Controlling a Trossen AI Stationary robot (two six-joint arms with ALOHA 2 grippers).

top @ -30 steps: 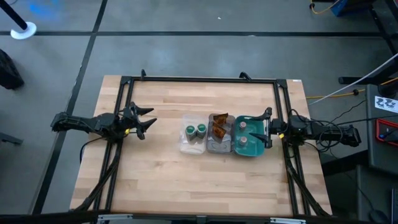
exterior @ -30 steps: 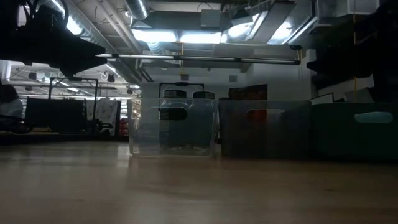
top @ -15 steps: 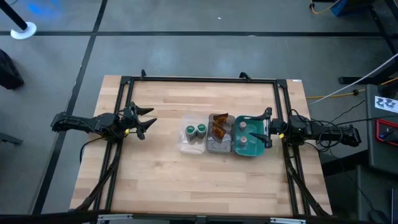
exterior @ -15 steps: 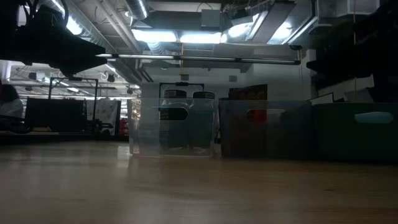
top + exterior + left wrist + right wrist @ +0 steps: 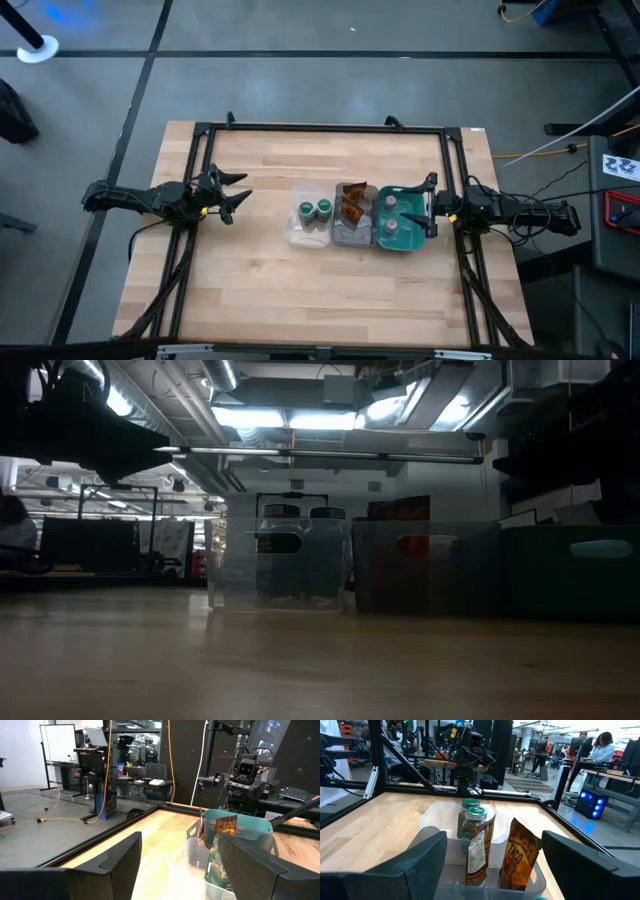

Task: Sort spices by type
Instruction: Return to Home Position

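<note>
In the high view three trays stand in a row mid-table: clear (image 5: 308, 230), grey (image 5: 352, 236), teal (image 5: 410, 243). Two green-lidded jars (image 5: 314, 209) stand in the clear tray, two brown-orange sachets (image 5: 352, 202) stand upright in the grey one, and two jars with pinkish-brown lids (image 5: 391, 215) stand in the teal one. My left gripper (image 5: 236, 195) hovers open left of the trays. My right gripper (image 5: 432, 207) is open over the teal tray's right end, touching nothing. The right wrist view shows the sachets (image 5: 520, 854) and the green lids (image 5: 476, 812) past my right gripper (image 5: 495, 870).
Bare wood lies all round the trays, widest toward the near edge (image 5: 320, 300). A black frame rail (image 5: 320, 128) runs along the table's far edge, and the arm mounts stand at both sides. In the low view the trays (image 5: 278, 565) fill the far middle and right.
</note>
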